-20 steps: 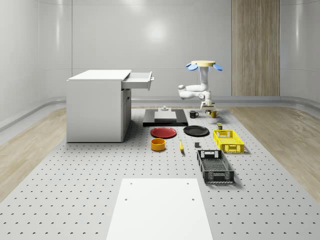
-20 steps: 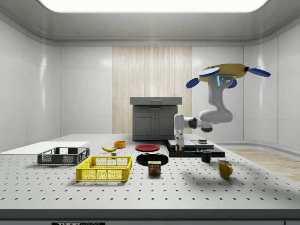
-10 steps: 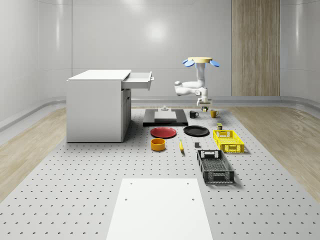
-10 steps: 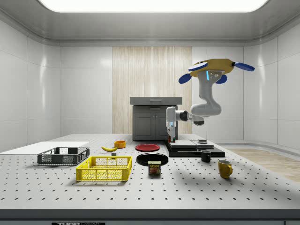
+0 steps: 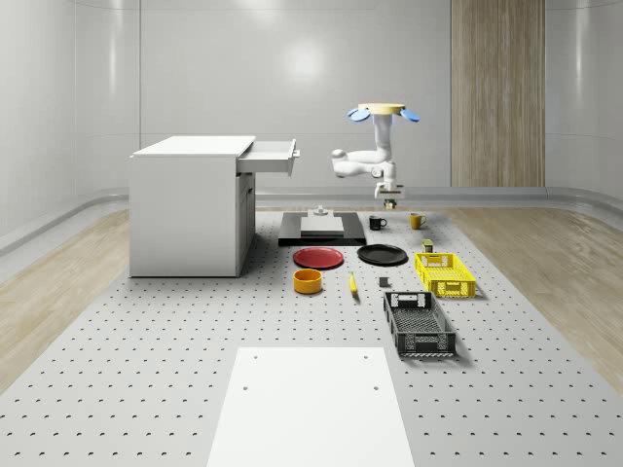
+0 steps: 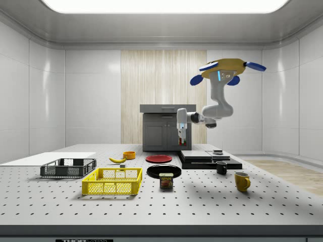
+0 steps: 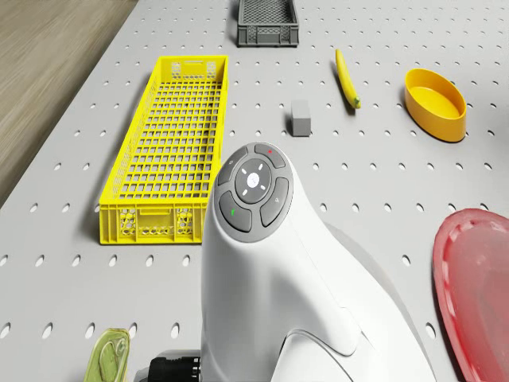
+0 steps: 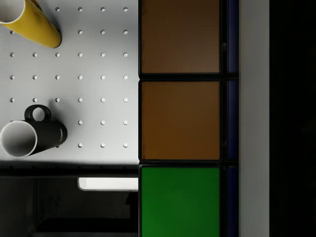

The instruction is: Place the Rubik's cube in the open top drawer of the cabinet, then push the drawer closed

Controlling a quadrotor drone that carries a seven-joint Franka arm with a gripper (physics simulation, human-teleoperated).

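Claw point(image 6: 182, 143) above perforated table point(image 6: 212, 201)

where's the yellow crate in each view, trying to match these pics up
Whole-scene view: yellow crate lies right of centre, just behind the grey crate.
Side view: yellow crate sits in the foreground, left of centre, in front of the grey crate.
Drone view: yellow crate lies lengthwise beside a small grey block.
Shared landmark: the grey crate, always its neighbour.
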